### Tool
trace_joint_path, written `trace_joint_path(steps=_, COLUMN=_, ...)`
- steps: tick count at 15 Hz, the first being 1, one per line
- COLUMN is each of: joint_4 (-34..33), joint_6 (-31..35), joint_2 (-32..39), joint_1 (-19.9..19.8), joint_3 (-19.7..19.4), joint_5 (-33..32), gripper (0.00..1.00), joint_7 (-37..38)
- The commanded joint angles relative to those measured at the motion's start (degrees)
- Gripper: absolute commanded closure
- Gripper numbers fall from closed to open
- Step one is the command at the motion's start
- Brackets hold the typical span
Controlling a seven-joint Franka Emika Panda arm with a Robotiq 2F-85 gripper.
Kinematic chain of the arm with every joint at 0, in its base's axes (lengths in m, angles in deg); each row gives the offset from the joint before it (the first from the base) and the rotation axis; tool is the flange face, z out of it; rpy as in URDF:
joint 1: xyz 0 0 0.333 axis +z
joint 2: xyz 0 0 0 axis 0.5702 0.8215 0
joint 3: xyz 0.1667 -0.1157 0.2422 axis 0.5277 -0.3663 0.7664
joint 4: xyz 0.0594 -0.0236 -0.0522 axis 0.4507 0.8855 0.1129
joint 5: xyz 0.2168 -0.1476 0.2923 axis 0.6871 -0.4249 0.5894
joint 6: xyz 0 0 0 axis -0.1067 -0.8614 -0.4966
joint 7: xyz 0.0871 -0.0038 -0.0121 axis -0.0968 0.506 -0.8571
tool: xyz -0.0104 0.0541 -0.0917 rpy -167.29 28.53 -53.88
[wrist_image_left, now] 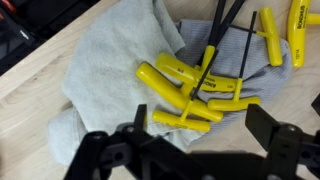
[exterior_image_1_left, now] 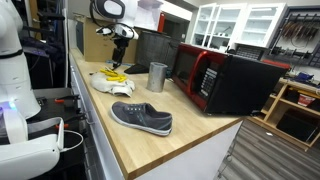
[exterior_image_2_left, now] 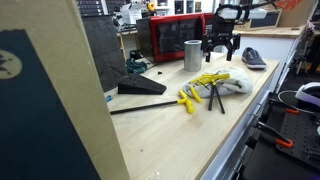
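Yellow hex keys [wrist_image_left: 165, 85], handle lettering legible

- The Panda arm [exterior_image_1_left: 108, 10] bends over from above, its wrist held vertical.
- Its Robotiq gripper [exterior_image_2_left: 221, 50] points straight down, hanging in mid-air.
- The jaws are spread wide, with black fingers [wrist_image_left: 97, 157] well apart and gripping nothing.

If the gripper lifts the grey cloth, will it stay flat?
Probably not: the grey cloth lies crumpled in soft folds, so it would likely droop. The yellow-handled hex keys resting on it would probably slide off.
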Motion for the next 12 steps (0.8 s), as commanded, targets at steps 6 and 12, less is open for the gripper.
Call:
trace_joint_path(steps=6, joint_4=-3.2, joint_6=-1.5, joint_2=4.8, joint_1=-0.8, joint_3=-3.0, joint_5=2.6, gripper=0.00, joint_7=-0.1)
trace_joint_path(steps=12, joint_4=-2.9, joint_6=-0.1, joint_2=6.9, joint_1=-0.4, joint_3=-3.2, joint_5=3.0, gripper=0.00, joint_7=-0.3)
